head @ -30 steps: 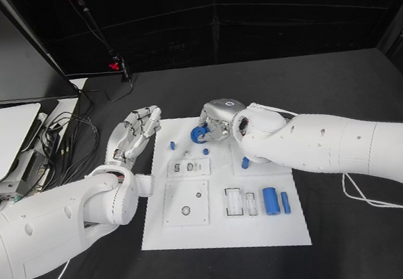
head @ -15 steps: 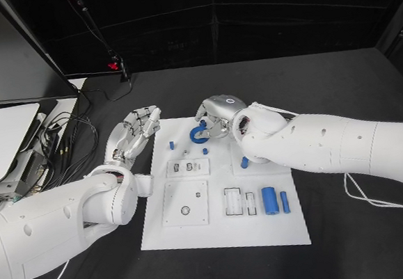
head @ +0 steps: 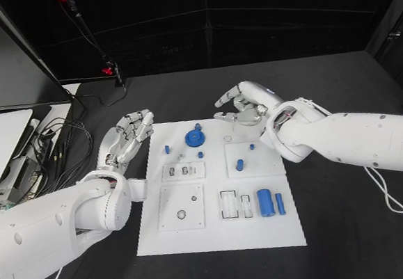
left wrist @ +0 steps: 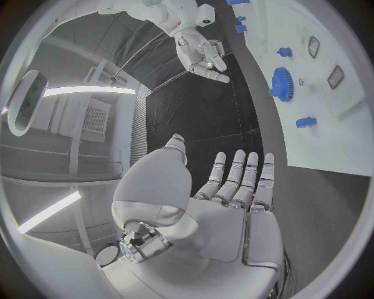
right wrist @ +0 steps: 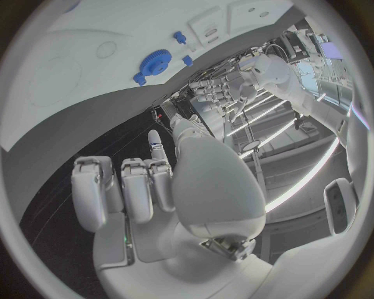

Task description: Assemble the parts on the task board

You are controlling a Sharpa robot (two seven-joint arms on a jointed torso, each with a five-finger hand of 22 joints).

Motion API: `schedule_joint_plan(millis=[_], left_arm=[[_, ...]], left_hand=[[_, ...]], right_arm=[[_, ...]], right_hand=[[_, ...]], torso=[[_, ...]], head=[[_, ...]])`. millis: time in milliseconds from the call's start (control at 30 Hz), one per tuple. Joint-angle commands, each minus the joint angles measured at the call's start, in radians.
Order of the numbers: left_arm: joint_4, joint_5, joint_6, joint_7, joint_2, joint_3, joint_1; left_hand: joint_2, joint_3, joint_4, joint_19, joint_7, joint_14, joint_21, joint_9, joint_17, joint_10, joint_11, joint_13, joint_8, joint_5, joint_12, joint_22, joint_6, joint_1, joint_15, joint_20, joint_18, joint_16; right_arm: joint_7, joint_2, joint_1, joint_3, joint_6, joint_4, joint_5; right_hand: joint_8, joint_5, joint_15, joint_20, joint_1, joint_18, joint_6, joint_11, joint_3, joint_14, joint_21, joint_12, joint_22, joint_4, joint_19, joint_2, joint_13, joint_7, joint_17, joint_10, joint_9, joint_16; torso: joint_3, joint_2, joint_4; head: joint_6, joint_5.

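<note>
A: Head view: gear sits on board; is it assembled?
B: I think yes. Left hand and right hand are empty, fingers apart. Cylinder lies loose, so more remains.

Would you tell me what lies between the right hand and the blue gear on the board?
Head view: only bare white task board between the right hand and the blue gear.

Black table, dark back wall, cables at left
</note>
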Motion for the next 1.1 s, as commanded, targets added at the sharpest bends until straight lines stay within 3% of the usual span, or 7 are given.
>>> schedule_joint_plan(millis=[33,300,533,667,733,900,1100], left_arm=[[-0.001,-0.006,0.009,0.249,0.001,0.001,0.002],[-0.008,-0.006,0.011,0.249,0.001,0.001,0.001],[-0.011,-0.006,0.012,0.250,0.002,0.000,0.000],[-0.012,-0.006,0.012,0.250,0.001,0.000,0.000],[-0.012,-0.006,0.012,0.250,0.002,0.000,0.000],[-0.012,-0.006,0.012,0.250,0.000,0.000,0.000],[-0.012,-0.006,0.012,0.250,-0.001,0.000,0.000]], left_hand=[[0.001,-0.007,0.001,-0.009,0.160,-0.004,0.006,-0.001,-0.002,0.005,0.000,-0.001,0.006,0.004,0.006,0.001,0.009,0.009,0.001,0.001,0.008,0.005],[0.001,-0.008,0.001,-0.008,0.161,-0.004,0.007,-0.002,-0.002,0.005,0.000,-0.001,0.006,0.005,0.007,0.001,0.010,0.010,0.001,0.001,0.008,0.005],[0.002,-0.008,0.001,-0.008,0.161,-0.005,0.007,-0.002,-0.003,0.005,0.000,-0.001,0.006,0.005,0.007,0.001,0.010,0.011,0.001,0.001,0.008,0.006],[0.002,-0.008,0.001,-0.008,0.161,-0.005,0.007,-0.002,-0.003,0.005,0.000,-0.001,0.006,0.005,0.007,0.001,0.010,0.011,0.001,0.001,0.008,0.006],[0.002,-0.008,0.001,-0.008,0.161,-0.005,0.007,-0.002,-0.003,0.005,0.000,-0.001,0.006,0.005,0.007,0.001,0.010,0.011,0.001,0.001,0.008,0.006],[0.002,-0.008,0.001,-0.008,0.161,-0.005,0.007,-0.002,-0.003,0.005,0.000,-0.001,0.006,0.005,0.007,0.001,0.010,0.011,0.001,0.001,0.008,0.006],[0.002,-0.008,0.001,-0.008,0.161,-0.005,0.007,-0.002,-0.003,0.005,0.000,-0.001,0.006,0.005,0.007,0.001,0.010,0.011,0.001,0.001,0.008,0.006]], right_arm=[[0.197,-0.064,0.005,0.001,0.049,0.039,0.254],[0.290,-0.202,0.007,-0.001,0.084,0.075,0.286],[0.226,-0.256,0.004,-0.002,0.084,0.067,0.200],[0.162,-0.262,-0.001,-0.002,0.098,0.043,0.115],[0.138,-0.262,-0.007,-0.003,0.111,0.030,0.077],[0.099,-0.256,-0.025,-0.003,0.143,0.005,0.008],[0.081,-0.242,-0.042,-0.003,0.180,-0.028,-0.032]], right_hand=[[-0.003,0.005,0.007,0.005,0.009,-0.003,-0.004,0.005,-0.002,0.106,0.010,0.003,0.254,-0.011,0.094,0.009,0.263,-0.002,0.263,0.106,-0.002,0.002],[-0.008,0.011,0.002,0.001,0.009,-0.007,-0.009,-0.002,-0.027,0.106,0.022,0.003,0.263,-0.012,0.106,-0.005,0.263,-0.007,0.263,0.106,-0.003,0.002],[-0.012,0.001,-0.004,-0.004,0.025,-0.007,-0.019,-0.010,-0.033,0.106,0.022,0.003,0.263,-0.020,0.106,-0.001,0.263,-0.012,0.263,0.106,-0.004,0.002],[-0.009,-0.008,-0.007,-0.007,0.032,-0.007,-0.014,-0.012,-0.035,0.106,0.022,0.003,0.263,-0.024,0.106,-0.003,0.263,-0.015,0.263,0.106,-0.003,0.002],[-0.007,-0.018,-0.008,-0.009,0.035,-0.007,-0.010,-0.013,-0.041,0.106,0.022,0.003,0.263,-0.023,0.106,-0.009,0.263,-0.017,0.263,0.106,-0.002,0.002],[-0.011,-0.047,-0.015,-0.015,0.049,-0.007,-0.018,-0.023,-0.050,0.106,0.022,0.003,0.263,-0.019,0.106,-0.023,0.263,-0.022,0.263,0.106,-0.004,0.002],[-0.014,-0.060,-0.025,-0.023,0.064,-0.007,-0.029,-0.033,-0.058,0.106,0.022,0.003,0.263,-0.008,0.106,-0.037,0.263,-0.029,0.263,0.106,-0.005,0.002]], torso=[[-0.0018,-0.003,-0.0042],[0.0009,-0.003,-0.0055],[-0.0011,-0.002,-0.0031],[-0.0018,-0.002,-0.0038],[-0.0028,-0.002,-0.0007],[-0.0004,0.000,-0.0033],[-0.0020,-0.001,0.0001]], head=[[0.003,-0.012],[0.015,-0.053],[0.023,-0.086],[0.023,-0.094],[0.025,-0.098],[0.024,-0.095],[0.020,-0.098]])
